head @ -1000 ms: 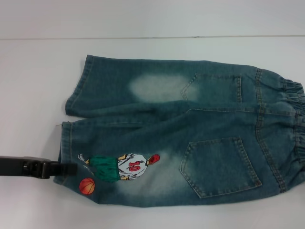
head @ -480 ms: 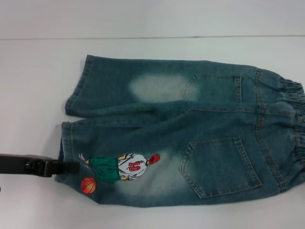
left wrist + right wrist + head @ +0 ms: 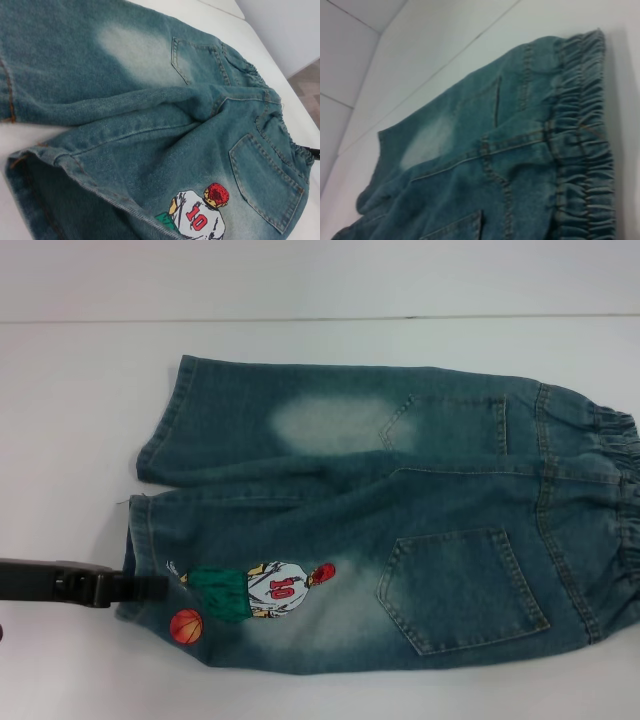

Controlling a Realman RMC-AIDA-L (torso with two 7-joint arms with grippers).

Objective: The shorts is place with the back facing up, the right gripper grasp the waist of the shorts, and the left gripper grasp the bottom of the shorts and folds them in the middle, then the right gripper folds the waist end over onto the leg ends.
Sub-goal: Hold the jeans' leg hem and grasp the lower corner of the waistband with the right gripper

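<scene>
Left claw at hem of denim shorts

Left claw (image 3: 150, 588), black, reaches in low from the robot's left w/ its tip at the near leg hem (image 3: 138, 550) of the shorts (image 3: 400, 530). Can't tell if its fingers are parted or closed on fabric. Shorts lie mostly flat, back up, on the white tabletop (image 3: 70, 420): leg ends toward the robot's left, ruffled elastic waist (image 3: 622, 510) at the right edge. Two back pockets show, plus pale faded patches. Cartoon player print (image 3: 265, 592) w/ no. 10 jersey sits just beside the claw; orange ball (image 3: 186, 627) below it. Right wrist cam looks along the waist (image 3: 582, 145); right claw itself not seen.
</scene>
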